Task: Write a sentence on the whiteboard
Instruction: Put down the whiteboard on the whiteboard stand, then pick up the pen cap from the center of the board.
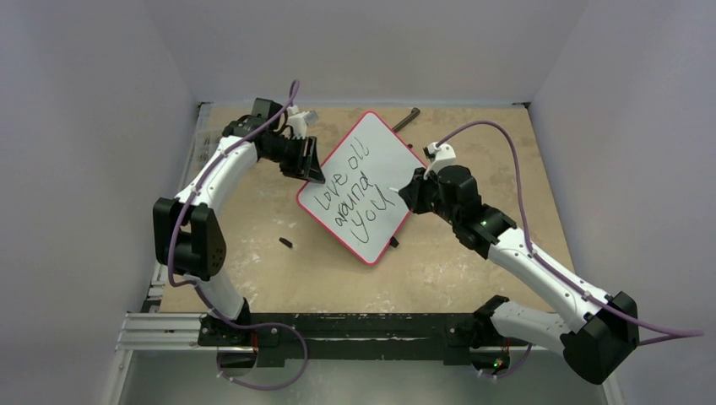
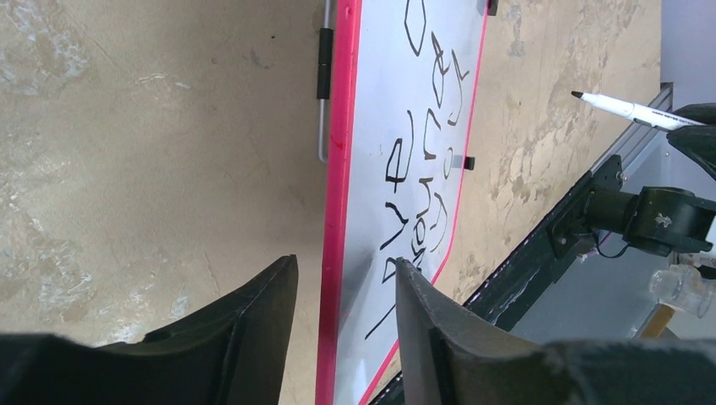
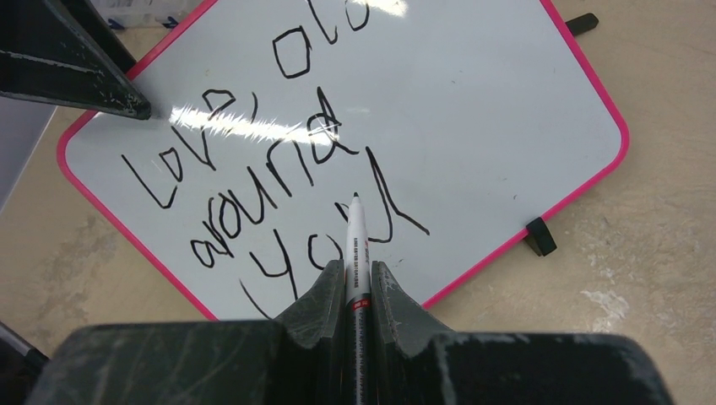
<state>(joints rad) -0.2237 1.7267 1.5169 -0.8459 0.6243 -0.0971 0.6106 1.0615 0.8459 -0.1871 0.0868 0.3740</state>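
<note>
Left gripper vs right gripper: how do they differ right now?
1. The left gripper is open; the right gripper is shut on the marker.
2. The left gripper straddles the red rim of the whiteboard with a finger on each side; the right gripper hangs over the sentence, with the marker tip near "you".
Shared: both have dark fingers and point at the whiteboard.

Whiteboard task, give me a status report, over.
Left gripper open astride whiteboard edge. Right gripper shut on marker, tip by the final u. Sentence reads Love all around you. Nothing blocking it.
</note>
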